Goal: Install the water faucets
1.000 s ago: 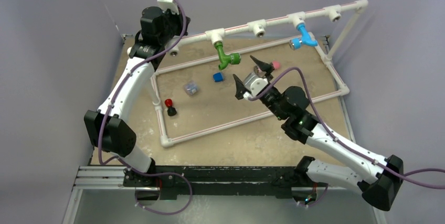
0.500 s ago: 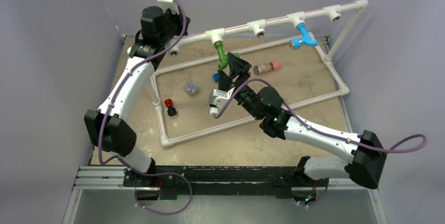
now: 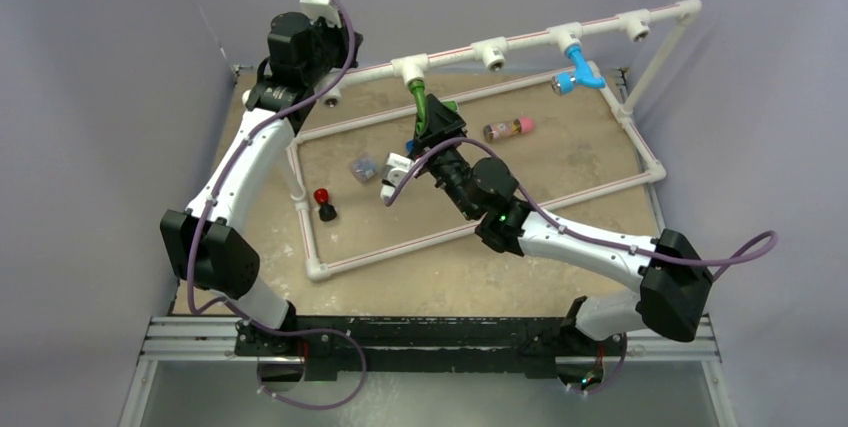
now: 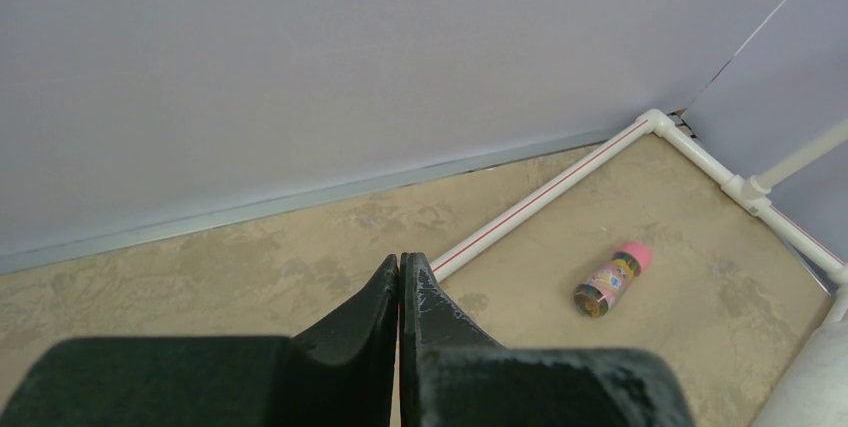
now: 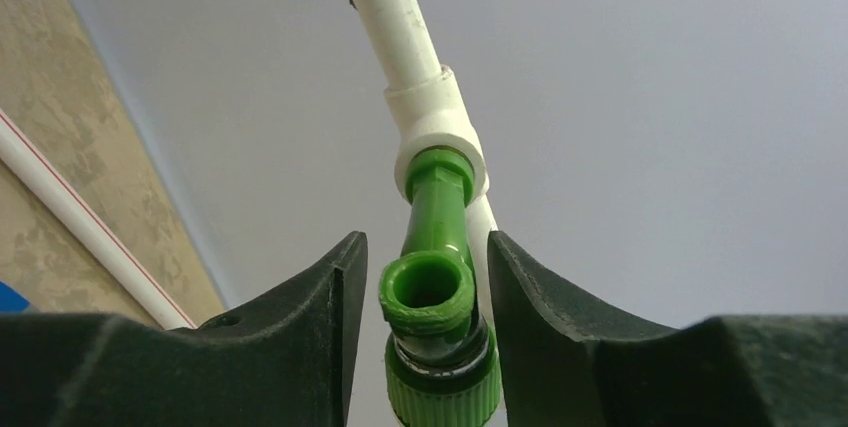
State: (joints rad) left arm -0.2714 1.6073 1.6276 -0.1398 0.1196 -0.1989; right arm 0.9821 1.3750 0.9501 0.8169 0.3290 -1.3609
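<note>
The green faucet hangs from a white T-fitting on the raised pipe. In the right wrist view the faucet sits between my two fingers with a gap on each side. My right gripper is open around its spout and ribbed collar and is not pressing on it. The light blue faucet hangs from a T-fitting further right. My left gripper is high at the back left by the pipe's end. Its jaws are shut with nothing between them.
A pink-capped bottle lies on the table inside the white pipe frame. A blue cube, a clear cube and a red-topped black piece lie left of centre. Three more T-fittings stand free on the raised pipe.
My right arm has swung left from beside the pink-capped bottle to the green faucet, and its open jaws now stand around it. The left arm has not moved.
</note>
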